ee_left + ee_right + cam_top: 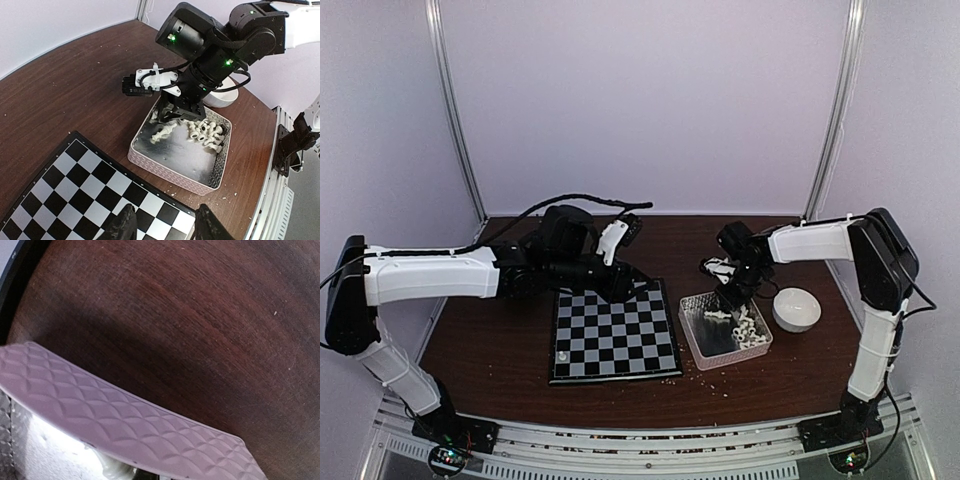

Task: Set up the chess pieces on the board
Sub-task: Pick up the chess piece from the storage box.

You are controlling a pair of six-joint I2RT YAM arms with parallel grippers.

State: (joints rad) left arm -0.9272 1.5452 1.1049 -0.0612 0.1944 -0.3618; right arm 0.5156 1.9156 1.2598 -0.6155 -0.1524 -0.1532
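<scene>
Pieces: tiny white plastic chess figures [205, 131] heaped in pale quilted plastic tray [170, 172] beside black-and-pale checked board [615, 335]. Likely light, rigid, slick, roll-prone; pinch at waist. Right gripper [176, 114] down among them, opening and grasp unclear. Left gripper [167, 225] spread, empty.

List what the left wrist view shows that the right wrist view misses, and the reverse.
Left wrist only: a corner of the board, the white chess pieces heaped in the tray, the right pincer down inside it, a white bowl behind, and the left pincer open and empty. Right wrist only: a close look at the diamond pattern on the tray's outer wall. Both: the tray and the brown table.
</scene>
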